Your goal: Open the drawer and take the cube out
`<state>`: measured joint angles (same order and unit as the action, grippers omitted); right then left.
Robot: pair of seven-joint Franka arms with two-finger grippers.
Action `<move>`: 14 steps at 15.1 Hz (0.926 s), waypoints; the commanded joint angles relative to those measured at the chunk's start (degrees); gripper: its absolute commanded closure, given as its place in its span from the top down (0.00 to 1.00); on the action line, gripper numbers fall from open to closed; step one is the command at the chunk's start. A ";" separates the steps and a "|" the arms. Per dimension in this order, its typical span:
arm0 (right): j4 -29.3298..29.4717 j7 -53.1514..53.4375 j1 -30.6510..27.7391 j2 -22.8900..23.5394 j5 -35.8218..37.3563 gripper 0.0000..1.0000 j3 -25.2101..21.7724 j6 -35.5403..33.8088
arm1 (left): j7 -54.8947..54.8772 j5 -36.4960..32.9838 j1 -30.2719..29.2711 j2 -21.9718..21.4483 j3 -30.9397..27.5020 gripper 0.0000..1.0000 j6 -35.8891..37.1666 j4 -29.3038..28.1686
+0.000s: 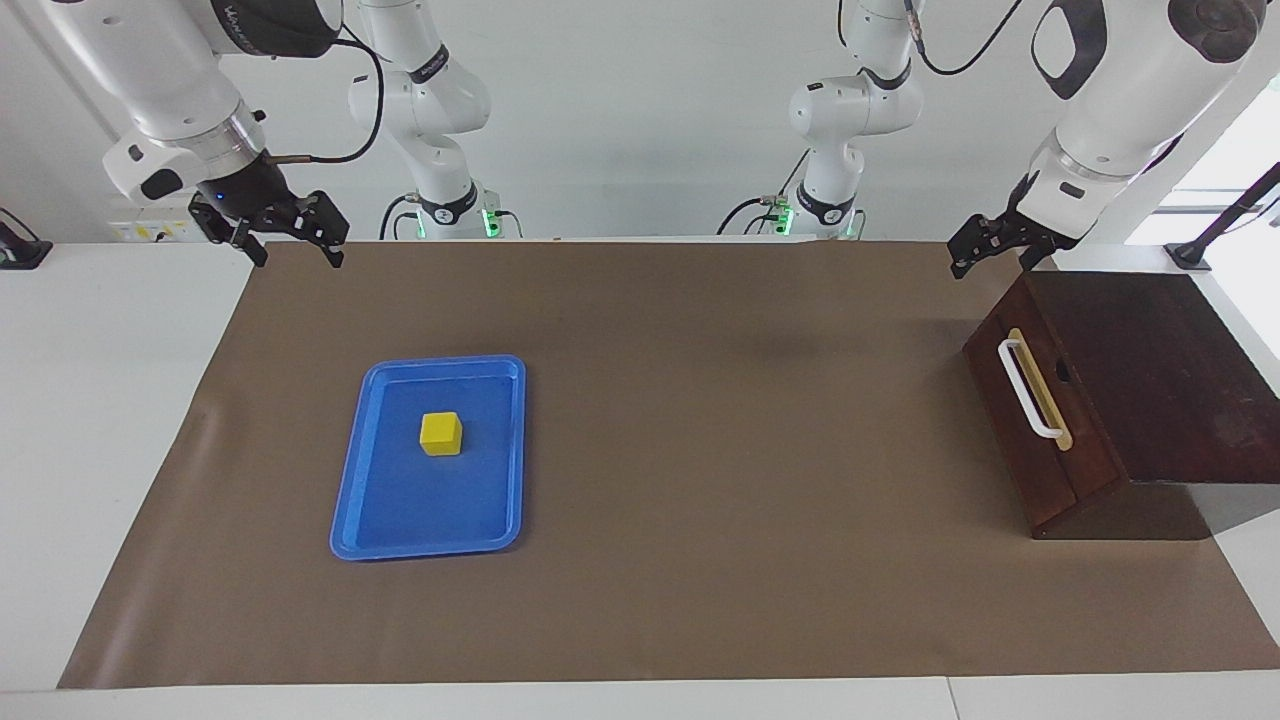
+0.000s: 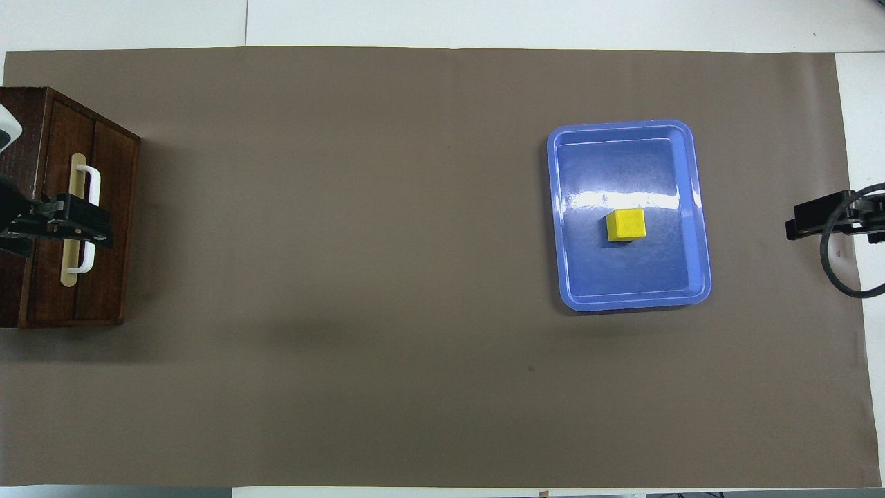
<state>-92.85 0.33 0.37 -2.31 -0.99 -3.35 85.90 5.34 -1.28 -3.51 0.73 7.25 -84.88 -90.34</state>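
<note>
The dark wooden drawer (image 1: 1000,420) is pushed in flush with its box (image 1: 1160,370) at the left arm's end of the table, its white bar handle (image 1: 1030,392) facing the table's middle. It also shows in the overhead view (image 2: 114,207). The yellow cube (image 1: 440,433) sits in the blue tray (image 1: 420,505) toward the right arm's end, and shows in the overhead view (image 2: 626,225). My left gripper (image 1: 993,262) is open and empty, raised over the box's handle side. My right gripper (image 1: 293,250) is open and empty, raised over the middle of the mat's short end beyond the tray.
A brown mat (image 1: 700,400) covers the table between the box and the tray. The tray's rim (image 2: 622,302) is low. White table shows around the mat (image 1: 100,400).
</note>
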 commanded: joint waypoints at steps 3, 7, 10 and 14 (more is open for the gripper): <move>0.65 -3.93 -0.54 0.55 2.31 1.00 2.12 -0.47 | -0.15 1.89 -0.54 0.24 -0.05 1.00 -4.22 0.26; -1.10 -4.02 -0.54 -0.07 2.31 1.00 2.21 -0.38 | -0.07 1.72 0.16 0.06 0.13 1.00 -3.80 -0.44; -1.02 -4.11 -0.63 -0.15 2.31 1.00 2.21 -0.47 | -0.07 1.72 -0.18 0.06 0.22 1.00 -3.80 -0.36; -1.02 -4.29 -0.63 -0.15 2.31 1.00 2.21 -0.65 | -0.07 1.72 -0.36 0.06 0.13 1.00 -3.80 -0.45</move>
<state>-93.42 -2.04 0.40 -2.15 0.13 -1.66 85.70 5.36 -0.42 -3.48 0.92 7.40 -88.14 -90.40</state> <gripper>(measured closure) 0.000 0.000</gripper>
